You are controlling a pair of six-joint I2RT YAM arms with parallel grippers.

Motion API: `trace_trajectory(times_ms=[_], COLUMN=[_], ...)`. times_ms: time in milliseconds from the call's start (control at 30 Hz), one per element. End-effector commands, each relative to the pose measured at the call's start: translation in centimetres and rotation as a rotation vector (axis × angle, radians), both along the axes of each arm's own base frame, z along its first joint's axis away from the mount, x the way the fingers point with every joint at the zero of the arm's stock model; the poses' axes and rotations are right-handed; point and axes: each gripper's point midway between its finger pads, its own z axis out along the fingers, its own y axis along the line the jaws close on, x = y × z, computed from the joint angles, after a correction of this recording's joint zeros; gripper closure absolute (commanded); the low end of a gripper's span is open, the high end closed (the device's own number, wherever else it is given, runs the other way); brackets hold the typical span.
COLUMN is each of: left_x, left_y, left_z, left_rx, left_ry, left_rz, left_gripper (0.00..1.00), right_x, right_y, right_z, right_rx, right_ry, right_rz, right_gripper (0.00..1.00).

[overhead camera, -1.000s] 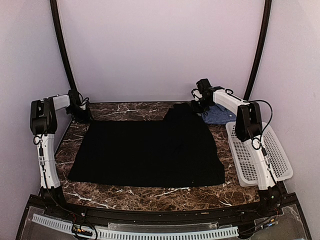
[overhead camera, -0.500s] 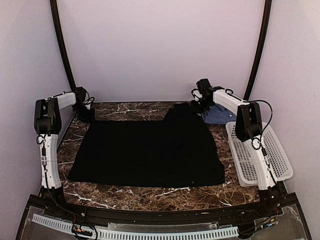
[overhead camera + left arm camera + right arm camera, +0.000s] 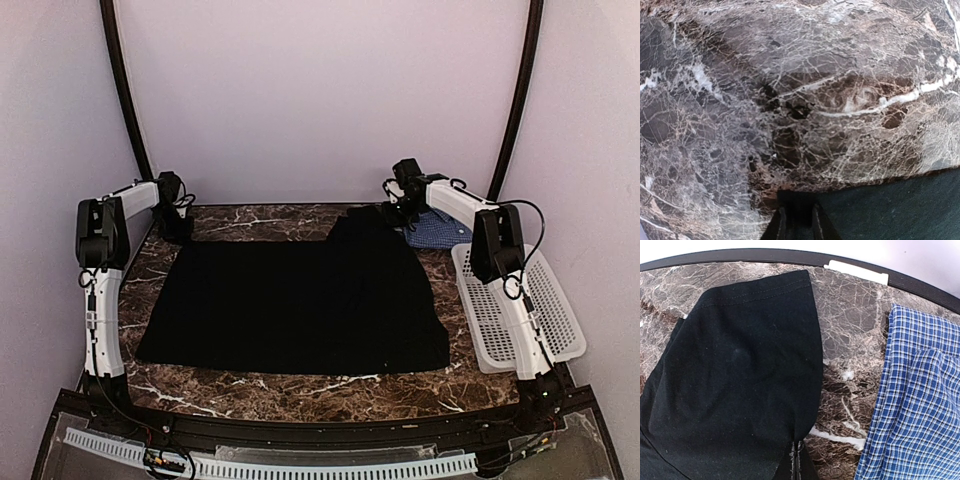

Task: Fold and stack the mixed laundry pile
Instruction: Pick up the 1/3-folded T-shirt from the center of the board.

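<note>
The large plain black cloth garment lies spread flat across the brown veined marble table, with 1 flap reaching toward the far edge. The right gripper has its 2 fingers pressed together on that flap's edge — the cloth puckers toward the tips. Near the flap lies the blue-and-white small-check shirt, at the far right, close to the white perforated plastic basket. The left gripper sits at the garment's far left corner, jaws a narrow gap apart with dark cloth between them — whether they grip it I cannot tell.
</note>
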Motion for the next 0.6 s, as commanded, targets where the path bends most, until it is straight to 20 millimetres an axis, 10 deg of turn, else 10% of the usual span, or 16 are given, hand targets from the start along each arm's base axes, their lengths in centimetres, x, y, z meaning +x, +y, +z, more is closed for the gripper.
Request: trace_trajectory(times_ms=[0,567], left_x=[-3.4,-3.1], left_y=[-0.1,-0.6], left_z=[-4.7,1.9], left_rx=[0.015,-0.018], left_ry=[0.166,-0.086], left_rz=[-0.016,-0.005], left_gripper=[0.89,1.0], right_x=[0.4,-2.8], right_y=[0.3,0.9], right_z=[2.7,9.4], right_rx=[0.04,0.07], right_ry=[-0.05,-0.13], right_rz=[0.009,0.055], right_gripper=[1.0,1.0])
